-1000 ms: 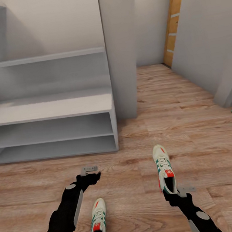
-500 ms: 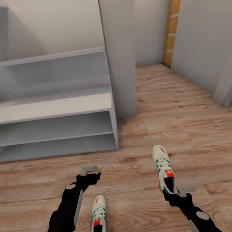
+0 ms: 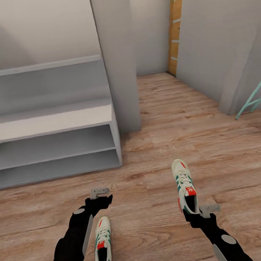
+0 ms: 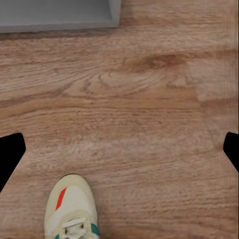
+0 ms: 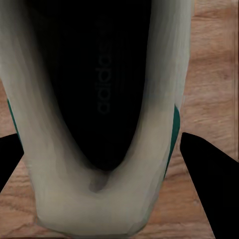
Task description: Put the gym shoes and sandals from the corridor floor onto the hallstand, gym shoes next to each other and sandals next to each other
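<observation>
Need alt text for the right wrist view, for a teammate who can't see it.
Close-up down into a cream gym shoe, its dark opening and heel between the right gripper's two black fingers, which flank it with slight gaps showing. Wood floor shows at the edges.

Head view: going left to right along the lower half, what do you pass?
Left gripper → gym shoe on the floor → gym shoe at the right gripper → right gripper.

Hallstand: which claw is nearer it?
Left. The left claw hangs open over the floor just short of the hallstand; the right claw sits farther back, at a gym shoe's heel.
</observation>
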Controlling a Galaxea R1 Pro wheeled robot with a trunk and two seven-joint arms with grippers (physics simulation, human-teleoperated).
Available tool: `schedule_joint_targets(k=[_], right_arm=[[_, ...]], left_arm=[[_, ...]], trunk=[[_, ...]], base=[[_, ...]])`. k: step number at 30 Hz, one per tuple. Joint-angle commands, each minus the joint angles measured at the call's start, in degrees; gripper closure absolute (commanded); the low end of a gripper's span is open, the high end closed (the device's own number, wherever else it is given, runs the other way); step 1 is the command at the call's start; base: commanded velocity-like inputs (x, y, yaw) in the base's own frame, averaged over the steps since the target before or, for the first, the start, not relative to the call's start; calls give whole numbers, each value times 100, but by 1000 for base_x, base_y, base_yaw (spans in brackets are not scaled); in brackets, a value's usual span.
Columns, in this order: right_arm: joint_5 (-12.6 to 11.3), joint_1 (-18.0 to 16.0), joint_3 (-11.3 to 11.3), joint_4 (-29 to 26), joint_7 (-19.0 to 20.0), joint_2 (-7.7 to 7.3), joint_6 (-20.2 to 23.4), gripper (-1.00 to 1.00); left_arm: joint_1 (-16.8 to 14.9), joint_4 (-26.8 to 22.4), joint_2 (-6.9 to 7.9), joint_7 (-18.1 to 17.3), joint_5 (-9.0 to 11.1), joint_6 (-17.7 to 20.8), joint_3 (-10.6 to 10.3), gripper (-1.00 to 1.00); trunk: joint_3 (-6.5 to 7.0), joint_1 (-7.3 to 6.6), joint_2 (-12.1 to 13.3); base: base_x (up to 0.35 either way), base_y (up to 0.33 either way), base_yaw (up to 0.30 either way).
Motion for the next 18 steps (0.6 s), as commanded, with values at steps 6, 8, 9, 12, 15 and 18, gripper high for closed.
schedule_joint_targets(k=[6,8,9,12,15,18], right_arm=[[-60,-1,10,-854,-1,-9,1277,100],[-60,-1,13,-1045,3,-8,1603,100],[-60,-1,14,-1096,4,-9,1636,100],[-60,-1,14,-1275,5,-9,1725,100],[-59,-1,17,-1336,5,-10,1753,100],[-58,-1,19,-1353,5,-10,1761,100]], left_arm=[[14,-10,-6,-58,-59,18,26,-100],[20,-10,-6,-61,-53,8,26,-100],[20,-10,-6,-61,-53,8,27,-100],[23,-10,-6,-62,-51,5,27,-100],[23,-10,-6,-60,-54,6,27,-100],[23,-10,-6,-60,-53,5,28,-100]], trunk=[[-5,-4,-2],[-5,-4,-2],[-5,-4,-2],[-5,-4,-2],[-5,-4,-2],[-5,-4,-2]], base=[[-152,0,-49],[-14,0,-4],[-9,0,-3],[-40,0,-1],[-63,0,0],[-24,0,0]])
